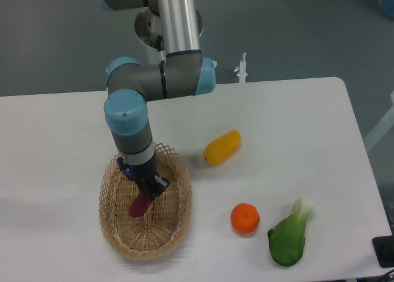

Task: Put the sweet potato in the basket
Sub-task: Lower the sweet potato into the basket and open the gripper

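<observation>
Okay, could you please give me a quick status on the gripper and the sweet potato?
Gripper shut on sweet potato. Potato hanging inside basket, low over its middle, not released. Nothing in the way.

No legible text, label, brand, number or sign was recorded on any item in the camera view. Surfaces checked: the robot arm [161,85] with its grey and blue joint housings, the wicker basket [145,240], the produce and the white table [295,134]; all were unmarked as far as the resolution allowed.
</observation>
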{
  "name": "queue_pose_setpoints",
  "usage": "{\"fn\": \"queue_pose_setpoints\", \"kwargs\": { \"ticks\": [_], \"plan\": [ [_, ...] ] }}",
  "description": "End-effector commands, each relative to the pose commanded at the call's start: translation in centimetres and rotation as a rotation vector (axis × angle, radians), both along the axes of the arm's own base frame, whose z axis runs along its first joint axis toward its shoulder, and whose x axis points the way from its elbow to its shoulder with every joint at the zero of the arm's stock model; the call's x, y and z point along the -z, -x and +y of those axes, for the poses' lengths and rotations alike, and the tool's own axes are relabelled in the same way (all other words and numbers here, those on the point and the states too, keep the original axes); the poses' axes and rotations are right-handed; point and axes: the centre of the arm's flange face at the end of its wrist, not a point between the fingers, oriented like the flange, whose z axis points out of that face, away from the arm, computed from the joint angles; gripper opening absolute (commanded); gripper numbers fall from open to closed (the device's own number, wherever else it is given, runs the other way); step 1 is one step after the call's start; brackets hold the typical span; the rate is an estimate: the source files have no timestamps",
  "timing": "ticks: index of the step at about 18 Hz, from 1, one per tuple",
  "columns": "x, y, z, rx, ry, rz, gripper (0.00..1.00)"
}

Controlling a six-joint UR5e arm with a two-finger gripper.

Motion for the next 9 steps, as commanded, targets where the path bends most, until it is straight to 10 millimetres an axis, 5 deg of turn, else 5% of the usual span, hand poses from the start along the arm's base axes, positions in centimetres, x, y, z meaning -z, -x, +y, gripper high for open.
{"fn": "queue_pose_setpoints", "kwargs": {
  "ticks": [5, 7, 9],
  "plan": [
    [-0.01, -0.26, 0.26, 0.004, -0.001, 0.002, 0.39],
    [-0.21, -0.19, 0.38, 0.006, -0.004, 0.005, 0.62],
    [-0.70, 0.01, 0.58, 0.005, -0.010, 0.015, 0.98]
  ]
}}
